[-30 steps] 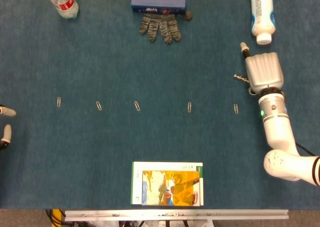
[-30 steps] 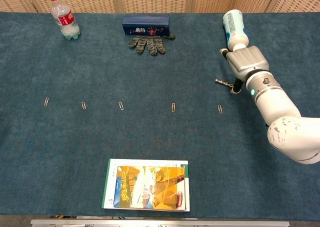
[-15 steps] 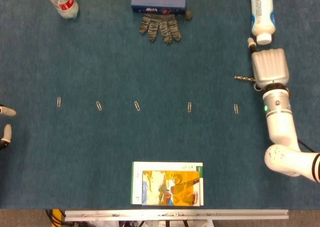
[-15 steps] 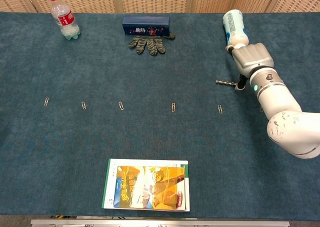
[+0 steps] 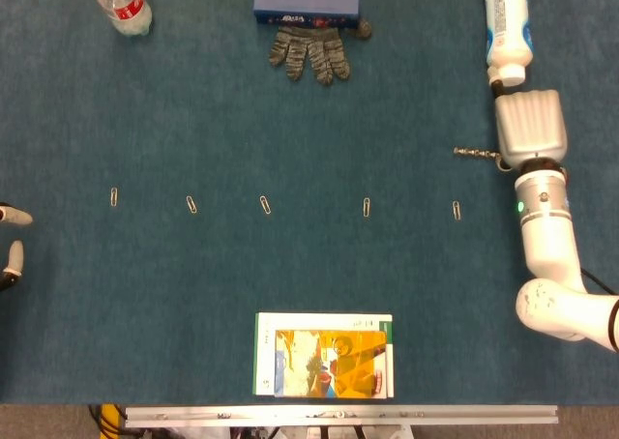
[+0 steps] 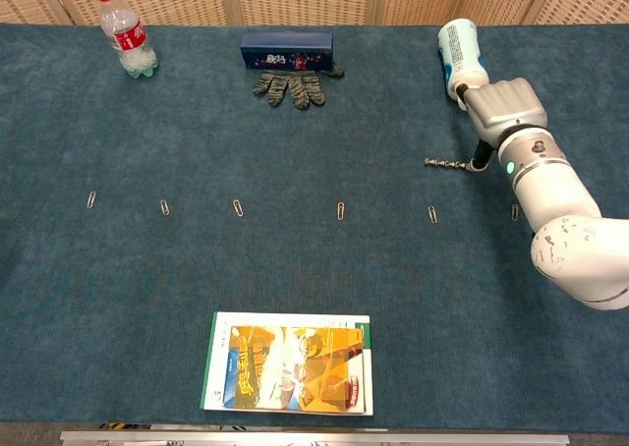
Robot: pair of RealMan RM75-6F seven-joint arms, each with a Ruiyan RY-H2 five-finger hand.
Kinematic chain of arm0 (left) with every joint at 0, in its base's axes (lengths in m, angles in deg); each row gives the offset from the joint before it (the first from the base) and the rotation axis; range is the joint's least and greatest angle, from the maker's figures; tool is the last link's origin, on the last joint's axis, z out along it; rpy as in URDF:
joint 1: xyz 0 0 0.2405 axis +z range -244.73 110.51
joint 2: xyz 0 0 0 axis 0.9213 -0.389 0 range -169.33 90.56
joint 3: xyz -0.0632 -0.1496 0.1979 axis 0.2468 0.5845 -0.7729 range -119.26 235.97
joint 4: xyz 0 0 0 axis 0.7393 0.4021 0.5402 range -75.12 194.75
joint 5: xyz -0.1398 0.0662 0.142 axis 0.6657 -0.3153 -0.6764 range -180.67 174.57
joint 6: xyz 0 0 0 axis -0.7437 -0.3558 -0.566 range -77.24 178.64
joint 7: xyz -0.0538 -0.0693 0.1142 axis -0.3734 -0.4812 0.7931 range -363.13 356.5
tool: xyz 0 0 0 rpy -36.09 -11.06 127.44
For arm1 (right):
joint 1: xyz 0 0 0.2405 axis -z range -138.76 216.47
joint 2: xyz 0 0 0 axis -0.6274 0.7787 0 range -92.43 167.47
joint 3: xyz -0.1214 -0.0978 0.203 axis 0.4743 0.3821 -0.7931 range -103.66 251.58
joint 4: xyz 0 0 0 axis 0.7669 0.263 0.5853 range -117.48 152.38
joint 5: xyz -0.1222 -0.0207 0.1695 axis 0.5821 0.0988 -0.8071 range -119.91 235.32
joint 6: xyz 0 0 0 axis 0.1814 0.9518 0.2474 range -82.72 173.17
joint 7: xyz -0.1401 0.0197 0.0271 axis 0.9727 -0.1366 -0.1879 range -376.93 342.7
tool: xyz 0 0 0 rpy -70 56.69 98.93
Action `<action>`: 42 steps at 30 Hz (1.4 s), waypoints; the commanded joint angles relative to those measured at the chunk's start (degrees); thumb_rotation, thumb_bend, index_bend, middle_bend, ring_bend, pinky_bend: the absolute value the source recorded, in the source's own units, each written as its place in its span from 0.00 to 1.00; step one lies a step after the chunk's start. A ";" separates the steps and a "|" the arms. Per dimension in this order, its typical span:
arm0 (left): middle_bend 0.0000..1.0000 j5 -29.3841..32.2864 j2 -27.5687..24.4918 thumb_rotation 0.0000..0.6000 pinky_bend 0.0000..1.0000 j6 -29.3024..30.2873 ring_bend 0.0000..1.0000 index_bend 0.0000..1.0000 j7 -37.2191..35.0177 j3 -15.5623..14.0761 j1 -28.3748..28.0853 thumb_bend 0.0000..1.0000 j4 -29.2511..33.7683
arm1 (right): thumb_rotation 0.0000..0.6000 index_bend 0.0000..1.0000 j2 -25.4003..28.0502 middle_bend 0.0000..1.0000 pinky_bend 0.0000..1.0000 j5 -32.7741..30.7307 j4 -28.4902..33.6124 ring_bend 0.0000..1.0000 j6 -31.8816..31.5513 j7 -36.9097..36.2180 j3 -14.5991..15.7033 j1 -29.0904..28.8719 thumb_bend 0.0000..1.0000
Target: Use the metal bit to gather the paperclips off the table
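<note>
The right hand (image 5: 527, 127) sits at the far right of the tabletop (image 5: 290, 120), just below the cap of a white bottle (image 5: 507, 23) lying on its side. Seen from its back, its fingers are hidden; a metal bit (image 5: 474, 153) sticks out leftward from under it, but it lies on the table, not held. The bit's tip points toward the middle of the tabletop, above the row of paperclips and apart from them.

In the chest view six paperclips lie in one line across the blue cloth: the first (image 6: 91, 199) far left, then a second (image 6: 164, 207), a third (image 6: 238, 207), a fourth (image 6: 341, 210), a fifth (image 6: 431, 213) near the bit, and a sixth (image 6: 514, 211) beside the right forearm.

Of the left hand (image 5: 10, 241), only pale fingertips show at the left edge of the head view; whether it is spread or closed cannot be told.

One clear water bottle (image 5: 122, 4) lies at the far left corner. One dark blue box (image 5: 307, 7) lies at the back, with one grey glove (image 5: 309, 50) just in front. One book (image 5: 323, 355) lies at the near edge.
</note>
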 commanded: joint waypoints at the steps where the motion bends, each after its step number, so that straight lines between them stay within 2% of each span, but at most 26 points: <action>1: 0.36 0.01 0.00 1.00 0.36 -0.10 0.33 0.38 0.10 0.01 -0.06 0.49 0.05 | 1.00 0.07 0.11 1.00 1.00 0.52 0.67 1.00 -0.06 -0.12 0.34 0.13 0.00; 12: 0.36 0.05 -0.06 1.00 0.36 -0.16 0.33 0.38 0.19 0.01 -0.08 0.49 0.25 | 1.00 0.07 -0.19 1.00 1.00 1.15 0.99 1.00 0.74 0.12 0.95 -0.12 0.00; 29: 0.37 0.08 -0.07 1.00 0.36 -0.30 0.33 0.38 0.15 -0.07 -0.03 0.49 0.17 | 1.00 0.07 -1.26 1.00 1.00 -1.34 -2.83 1.00 2.26 0.29 -0.74 -1.04 0.00; 32: 0.37 0.15 -0.16 1.00 0.36 -0.44 0.33 0.38 0.20 -0.06 -0.07 0.49 0.29 | 1.00 0.07 -0.63 1.00 1.00 -0.29 -1.65 1.00 1.84 -0.83 -0.66 -0.66 0.00; 37: 0.37 0.14 -0.30 1.00 0.36 -0.64 0.33 0.38 0.58 -0.05 -0.21 0.49 0.72 | 1.00 0.09 2.16 1.00 1.00 3.02 3.88 1.00 0.20 -3.58 0.16 0.88 0.00; 42: 0.37 -0.01 -0.48 1.00 0.36 -0.57 0.33 0.38 1.03 0.00 -0.36 0.49 1.36 | 1.00 0.18 6.98 1.00 1.00 4.98 11.58 1.00 0.54 -7.32 0.71 2.74 0.00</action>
